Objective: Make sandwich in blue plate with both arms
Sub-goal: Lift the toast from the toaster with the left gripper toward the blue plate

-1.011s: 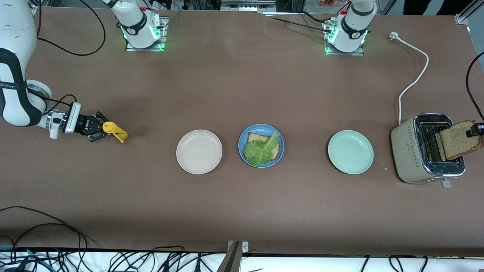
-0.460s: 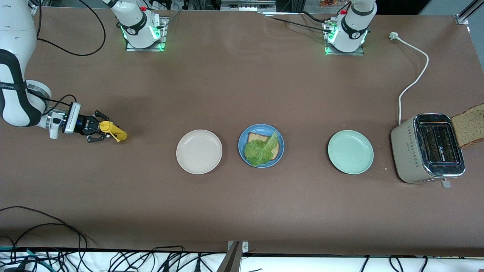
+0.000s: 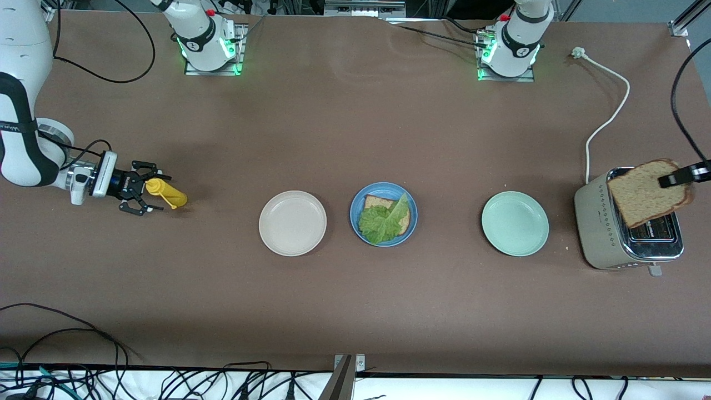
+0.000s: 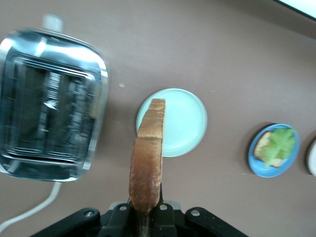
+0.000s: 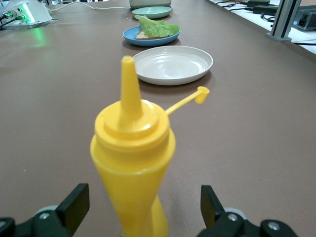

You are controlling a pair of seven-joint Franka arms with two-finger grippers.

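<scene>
- Pinching a slice of brown bread [image 3: 649,191] by its crust edge, my left gripper [image 3: 679,178] hangs over the toaster [image 3: 597,222], jaws clamped tight; on the left wrist feed I see that slice edge-on, a dark crust strip rising from between the fingers [image 4: 118,217].
- The toaster under it is a boxy cream body with a shiny chrome top and two dark slots, standing at the left arm's end of the table, with a white cord [image 3: 608,119] trailing away from it.
- My right gripper [image 3: 139,195] is at the right arm's end of the table, jaws spread wide on either side of the yellow squeeze bottle [image 3: 166,193]; the fingers stand clear of the smooth plastic, nothing gripped.
- That bottle has a cone nozzle [image 5: 129,84], and its little cap [image 5: 201,94] dangles out on a thin tether.
- Out from there, three round shallow plates in a row: the cream-white plate [image 3: 293,223] nearest the bottle, the blue plate [image 3: 358,222] in the middle, the mint-green plate [image 3: 515,223] nearest the toaster.
- In the blue plate lies the other squarish bread slice [image 3: 373,201], and a crinkled lettuce leaf [image 3: 383,221] on top covers most of it.
- All of it sits on a matte brown table [image 3: 355,122].
</scene>
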